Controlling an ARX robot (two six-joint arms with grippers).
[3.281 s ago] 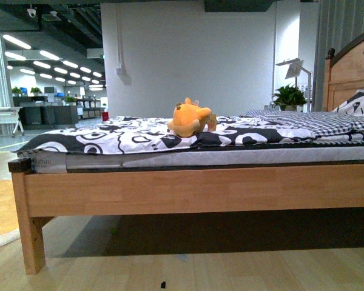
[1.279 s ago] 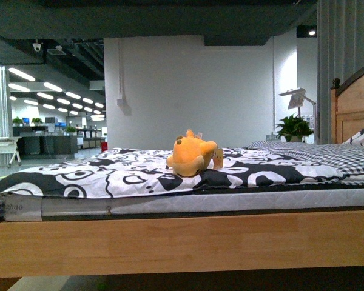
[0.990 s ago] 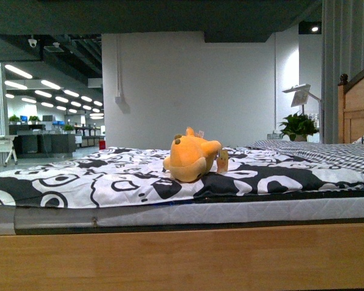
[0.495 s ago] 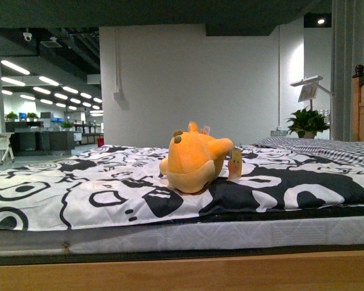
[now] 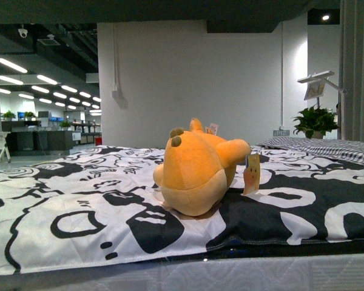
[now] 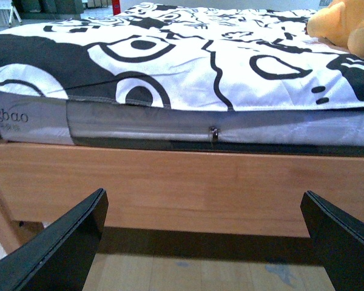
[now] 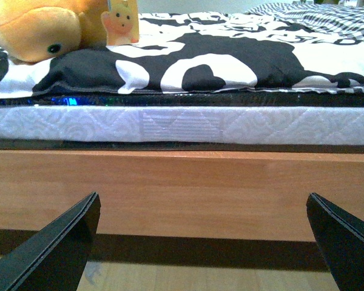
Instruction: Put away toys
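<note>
Showroom floor, white rear wall (image 5: 194,73), potted plant (image 5: 316,120) at far right; none of it bears on the step.

Bed: black-and-white patterned cover (image 5: 73,209) over a mattress (image 7: 242,126) on a wooden side rail (image 6: 170,182).

Item for removal: plush toy (image 5: 197,173), orange-yellow, lying on the cover near the front edge, roughly between your two arms. A paper hang tag (image 5: 252,174) stands just beside it on the right.

Left gripper (image 6: 203,197): jaws spread wide, empty, sitting low, level with the rail and below the mattress top. Right gripper (image 7: 203,197): same finding, wide, empty, low before the rail. Neither touches the toy.

Assessed step: reach and first grasp. You should lift an arm clear of the rail and mattress edge before extending, or the jaws will likely catch the frame. Your right arm appears the nearer one. Come in from above and close across the rounded body, not on the tag or a stubby limb. Expect the stuffing to compress, so close fully, and avoid pinching the cover with it. Where the toy goes cannot be told from these views.
</note>
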